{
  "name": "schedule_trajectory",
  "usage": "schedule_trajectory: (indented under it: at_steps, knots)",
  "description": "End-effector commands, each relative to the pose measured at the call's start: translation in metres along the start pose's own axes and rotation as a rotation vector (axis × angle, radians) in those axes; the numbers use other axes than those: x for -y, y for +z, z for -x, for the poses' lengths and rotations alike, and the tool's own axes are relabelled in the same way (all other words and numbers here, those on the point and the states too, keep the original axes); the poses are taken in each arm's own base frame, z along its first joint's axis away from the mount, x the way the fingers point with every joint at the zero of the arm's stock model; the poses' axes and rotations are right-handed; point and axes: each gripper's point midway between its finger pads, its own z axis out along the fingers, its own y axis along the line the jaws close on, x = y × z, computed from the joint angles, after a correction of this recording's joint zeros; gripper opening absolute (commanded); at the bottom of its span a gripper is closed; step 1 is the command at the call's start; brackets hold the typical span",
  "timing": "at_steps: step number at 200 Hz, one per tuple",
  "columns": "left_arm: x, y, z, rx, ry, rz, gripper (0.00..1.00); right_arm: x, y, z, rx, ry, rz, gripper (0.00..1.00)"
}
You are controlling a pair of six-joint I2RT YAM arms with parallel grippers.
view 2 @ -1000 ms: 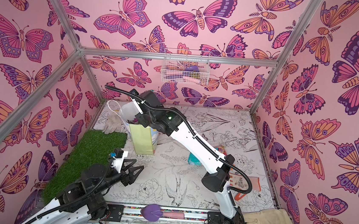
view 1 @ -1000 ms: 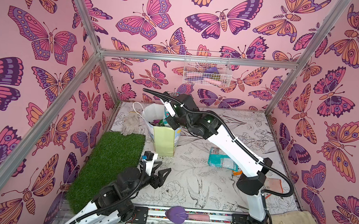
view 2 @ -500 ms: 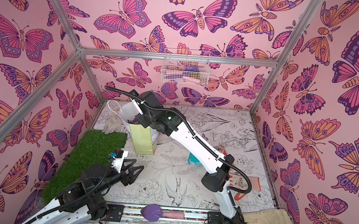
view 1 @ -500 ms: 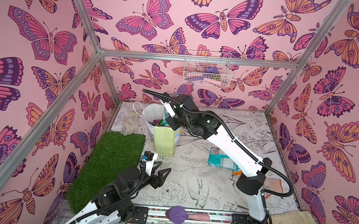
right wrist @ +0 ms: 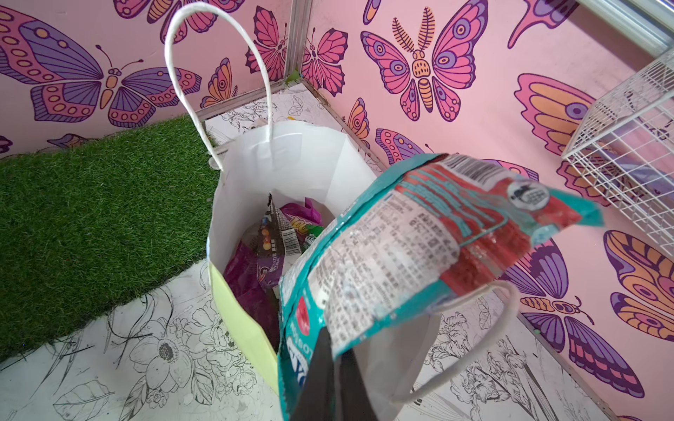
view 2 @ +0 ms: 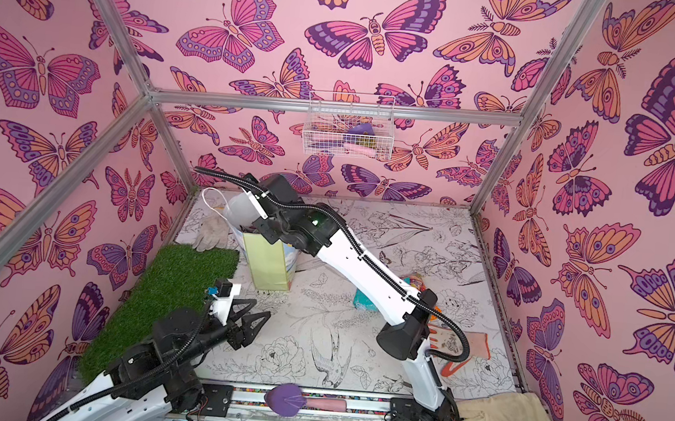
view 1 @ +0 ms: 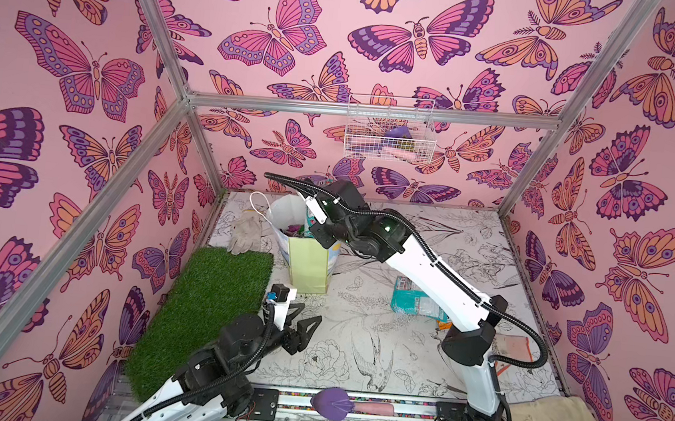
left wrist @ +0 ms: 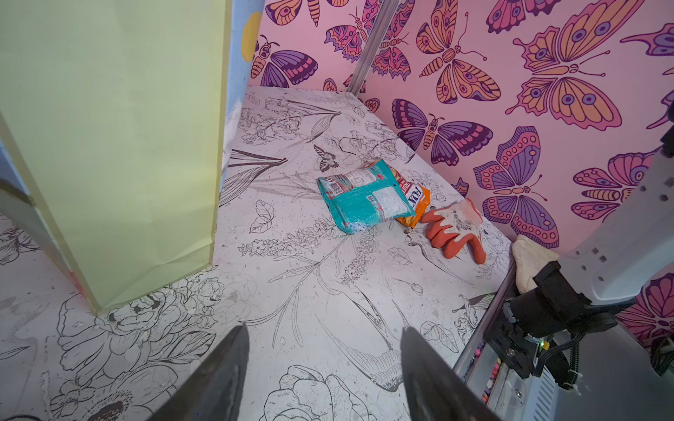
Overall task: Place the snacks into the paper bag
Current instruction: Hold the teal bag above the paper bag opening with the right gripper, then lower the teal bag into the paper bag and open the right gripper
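jaws clenched on a teal packet (right wrist: 401, 255) over the bag (right wrist: 291, 153): your right gripper (right wrist: 337, 359).
your left gripper (left wrist: 324, 330) gapes, empty.

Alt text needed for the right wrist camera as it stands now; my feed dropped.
The right pincer grips a teal snack packet at the open mouth of the paper bag. Inside lie a purple pouch and a small dark packet; a grass mat lies beside the bag.
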Motion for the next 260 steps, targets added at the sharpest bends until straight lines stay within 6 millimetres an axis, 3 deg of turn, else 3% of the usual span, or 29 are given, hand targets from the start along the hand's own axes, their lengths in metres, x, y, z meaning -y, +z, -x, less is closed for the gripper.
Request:
schedule_trajectory:
  at_steps: [1,56,147,233,260]
  knots:
    - [-0.0027,0.0,-0.0047,-0.004,-0.002,0.009,0.68,-0.0057,-0.0065,0.0108,0.033,-0.018,0.022,0.0]
    - [-0.0034,-0.0001,-0.0049,-0.002,-0.004,0.012,0.68,-0.0076,-0.0044,0.0077,0.022,-0.022,0.026,0.01]
    - [-0.0038,-0.0003,-0.0059,-0.005,-0.005,0.013,0.68,-0.0087,-0.0059,0.0076,0.02,-0.029,0.021,0.14]
    - [-0.0044,-0.0006,-0.0059,-0.004,-0.005,0.016,0.68,-0.0096,-0.0074,0.0086,0.023,-0.034,0.019,0.18]
    - [-0.0042,-0.0007,-0.0058,-0.003,-0.005,0.015,0.68,-0.0087,-0.0063,0.0079,0.021,-0.038,0.008,0.3]
